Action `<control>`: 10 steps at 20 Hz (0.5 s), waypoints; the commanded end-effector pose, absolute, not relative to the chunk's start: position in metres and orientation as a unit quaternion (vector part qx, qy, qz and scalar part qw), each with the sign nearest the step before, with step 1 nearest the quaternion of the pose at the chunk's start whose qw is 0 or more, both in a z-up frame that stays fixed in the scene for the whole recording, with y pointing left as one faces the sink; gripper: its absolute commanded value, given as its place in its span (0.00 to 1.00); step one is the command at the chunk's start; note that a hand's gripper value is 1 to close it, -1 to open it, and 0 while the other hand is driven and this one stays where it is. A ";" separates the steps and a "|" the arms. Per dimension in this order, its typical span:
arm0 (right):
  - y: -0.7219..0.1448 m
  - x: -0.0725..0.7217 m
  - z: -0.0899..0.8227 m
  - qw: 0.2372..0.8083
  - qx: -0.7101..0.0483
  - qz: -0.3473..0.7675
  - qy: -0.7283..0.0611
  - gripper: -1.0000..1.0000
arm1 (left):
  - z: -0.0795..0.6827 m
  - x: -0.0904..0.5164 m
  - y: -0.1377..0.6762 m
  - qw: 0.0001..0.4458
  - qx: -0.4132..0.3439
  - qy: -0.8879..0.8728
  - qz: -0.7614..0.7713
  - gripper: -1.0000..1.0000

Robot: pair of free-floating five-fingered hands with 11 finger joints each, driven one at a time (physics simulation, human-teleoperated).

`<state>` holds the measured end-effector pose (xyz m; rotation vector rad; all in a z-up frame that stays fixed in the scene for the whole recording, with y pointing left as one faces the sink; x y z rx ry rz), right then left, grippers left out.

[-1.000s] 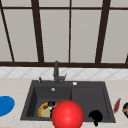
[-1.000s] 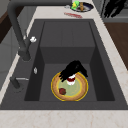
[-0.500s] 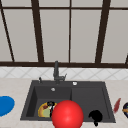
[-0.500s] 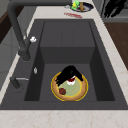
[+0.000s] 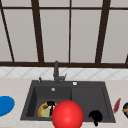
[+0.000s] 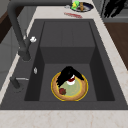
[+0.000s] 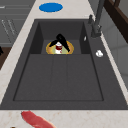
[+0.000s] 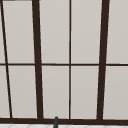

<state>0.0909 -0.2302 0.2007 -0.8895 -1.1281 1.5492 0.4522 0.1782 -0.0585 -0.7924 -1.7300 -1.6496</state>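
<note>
The left hand [image 6: 67,74] is down in the sink basin [image 6: 45,72], over a yellow-rimmed plate [image 6: 80,93], with its fingers curled round a small white and red piece [image 6: 71,80] at the plate's middle. Against the views from a second ago, its dark fingers spread a little wider over the plate, while the plate itself lies where it did; I judge the grip is just settling. Beside the hand a dark red bit [image 6: 62,91] lies on the plate. Far from it, the right hand [image 5: 95,117] hangs idle near the sink's front edge, fingers curled, holding nothing. A red ball [image 5: 67,115] sits between the hands, and a blue disc [image 5: 5,105] lies on the bench [image 5: 15,87] beyond the left hand.
</note>
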 end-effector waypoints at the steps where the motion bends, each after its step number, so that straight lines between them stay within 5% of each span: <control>1: -0.230 0.091 0.201 0.492 -0.367 0.638 -0.465 0.50 | -0.072 0.454 0.181 0.310 -0.296 -0.660 -0.617 1.00; 10: -0.230 0.091 0.201 0.492 -0.367 0.638 -0.465 0.50 | -0.037 0.452 0.179 0.280 -0.268 -0.667 -0.636 1.00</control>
